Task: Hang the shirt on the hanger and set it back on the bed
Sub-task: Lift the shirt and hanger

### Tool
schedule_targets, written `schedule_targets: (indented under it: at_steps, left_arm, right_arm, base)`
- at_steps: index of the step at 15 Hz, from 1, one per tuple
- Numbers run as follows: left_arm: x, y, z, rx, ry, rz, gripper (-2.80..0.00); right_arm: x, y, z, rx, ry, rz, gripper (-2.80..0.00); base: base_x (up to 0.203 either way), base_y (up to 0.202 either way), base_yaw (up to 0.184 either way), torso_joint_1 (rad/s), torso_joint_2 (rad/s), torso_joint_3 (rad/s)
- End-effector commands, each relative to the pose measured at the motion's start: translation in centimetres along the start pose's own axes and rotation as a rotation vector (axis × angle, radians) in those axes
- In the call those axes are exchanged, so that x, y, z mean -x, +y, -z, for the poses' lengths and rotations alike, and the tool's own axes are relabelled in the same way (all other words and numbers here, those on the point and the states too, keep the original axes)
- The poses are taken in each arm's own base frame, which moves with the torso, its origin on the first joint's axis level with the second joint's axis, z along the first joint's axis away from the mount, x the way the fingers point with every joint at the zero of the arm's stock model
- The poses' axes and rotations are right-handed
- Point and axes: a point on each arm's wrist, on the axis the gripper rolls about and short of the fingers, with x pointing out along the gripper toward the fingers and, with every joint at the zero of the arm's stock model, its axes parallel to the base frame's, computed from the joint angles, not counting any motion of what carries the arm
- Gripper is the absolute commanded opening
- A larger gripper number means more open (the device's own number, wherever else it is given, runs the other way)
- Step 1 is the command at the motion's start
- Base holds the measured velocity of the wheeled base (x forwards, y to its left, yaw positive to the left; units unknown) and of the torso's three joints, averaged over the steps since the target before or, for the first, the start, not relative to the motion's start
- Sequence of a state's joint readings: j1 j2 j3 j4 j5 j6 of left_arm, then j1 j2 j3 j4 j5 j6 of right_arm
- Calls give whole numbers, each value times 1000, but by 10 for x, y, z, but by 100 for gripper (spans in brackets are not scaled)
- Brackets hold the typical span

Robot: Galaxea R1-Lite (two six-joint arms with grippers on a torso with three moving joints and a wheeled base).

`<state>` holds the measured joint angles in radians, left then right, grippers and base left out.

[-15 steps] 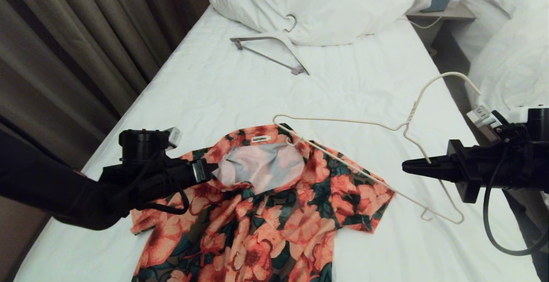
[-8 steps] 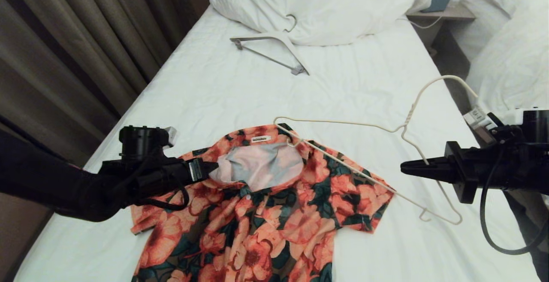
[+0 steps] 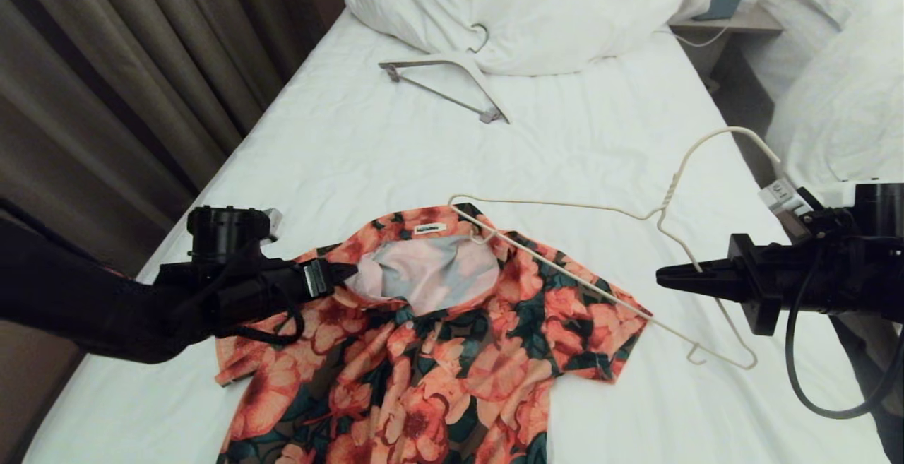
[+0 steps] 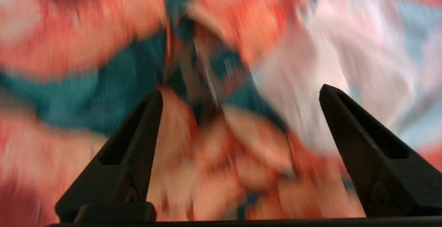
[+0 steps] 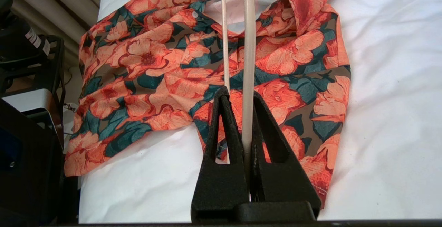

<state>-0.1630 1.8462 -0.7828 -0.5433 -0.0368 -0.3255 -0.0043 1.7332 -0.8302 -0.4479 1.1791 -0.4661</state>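
Head view: the shirt (image 3: 431, 351) lies flat on the bed (image 3: 367, 146), collar toward the pillow (image 3: 522, 5), neck opening showing its pale inside.
Left end effector (image 3: 339, 273): at the collar edge on the robot's left. Its fingers now stand wide apart with only cloth in front of them in the left wrist view; nothing is held.
Change: one second ago this end effector was narrower at the same collar edge. It has since opened and drawn back a little, so the collar is released.
Right end effector (image 3: 667, 277): closed on the hanger (image 3: 565, 204), gripping the slanted wire below the hook; the right wrist view shows the wire between its fingers (image 5: 224, 130).
Hanger: held over the shirt's right shoulder. Its far end sits at the neck opening, touching the collar, but I cannot tell if it is under the cloth. The near end and the hook are outside the shirt.
Meaning: in my judgement the threading is not finished. With the collar let go, the opening may fall flat, so a new grip on the cloth is probably needed.
Other: a thicker hanger (image 3: 452, 82) lies near the pillow, well apart.
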Motion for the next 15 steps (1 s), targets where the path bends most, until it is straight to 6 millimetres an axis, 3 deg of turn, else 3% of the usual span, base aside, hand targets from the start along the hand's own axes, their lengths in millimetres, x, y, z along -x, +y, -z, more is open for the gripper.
schedule_targets:
  at_steps: [1,7,8,15]
  left_arm:
    - [-28,7,7,5,0,-12,0]
    - [-30,-11,2,-15,-10,25,0]
    - [-30,-11,2,-16,-13,23,-280]
    - [-23,-16,-11,15,-68,24,-280]
  right_arm:
    - [0,0,0,6,-4,-5,-280]
    - [-2,-4,6,-1,0,-5,-280]
    - [-2,-4,5,3,-2,-6,-280]
    - [-4,-6,10,-16,5,-11,-280]
  base:
    - [0,0,0,0,0,0]
    - [0,0,0,0,0,0]
    - [0,0,0,0,0,0]
    - [0,0,0,0,0,0]
